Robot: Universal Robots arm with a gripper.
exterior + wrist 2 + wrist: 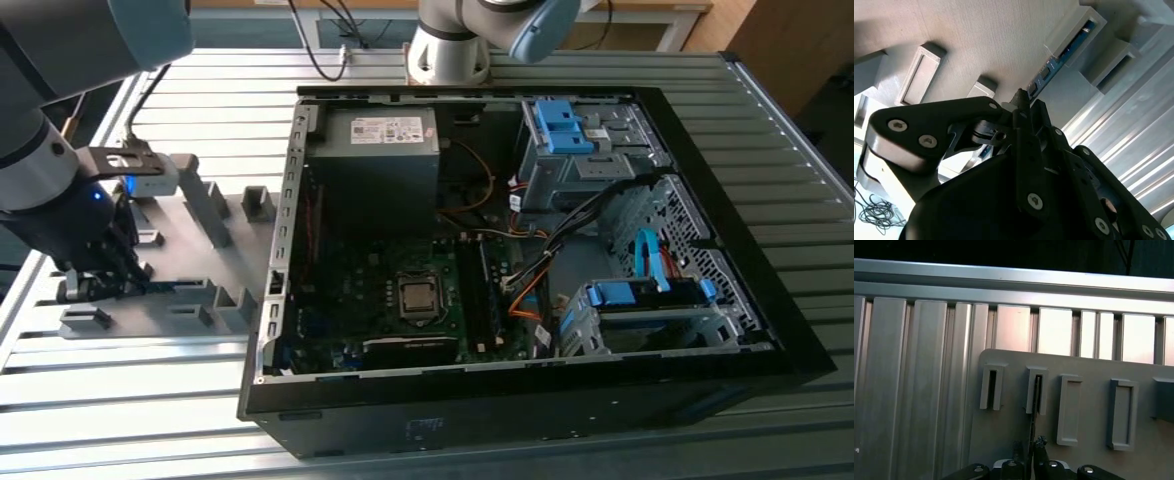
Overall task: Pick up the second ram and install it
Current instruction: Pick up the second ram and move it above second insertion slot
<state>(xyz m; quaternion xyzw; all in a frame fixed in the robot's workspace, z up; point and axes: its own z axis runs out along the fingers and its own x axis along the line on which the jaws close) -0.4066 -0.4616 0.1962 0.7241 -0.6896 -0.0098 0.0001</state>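
**End effector clamping the memory stick on the tray**

The end effector [100, 285] is reaching down onto the grey tray [180, 255] at the exterior view's left, beside the open computer case [467, 420]. Both tray and case are sitting on the ribbed metal bench [134, 400].

In both wrist views the fingers are pressing together on the near end of the memory stick [1056, 60], with the thin board pinched between the fingertips [1021, 100].

The stick is standing on its narrow edge, running from the end effector [1030, 446] into a slotted upright block [1036, 390] on the tray. In the first wrist view it is showing as a dark thin line [1033, 412]. In the second wrist view its blue-green board and dark chips are showing between the fingertips and the slotted block.
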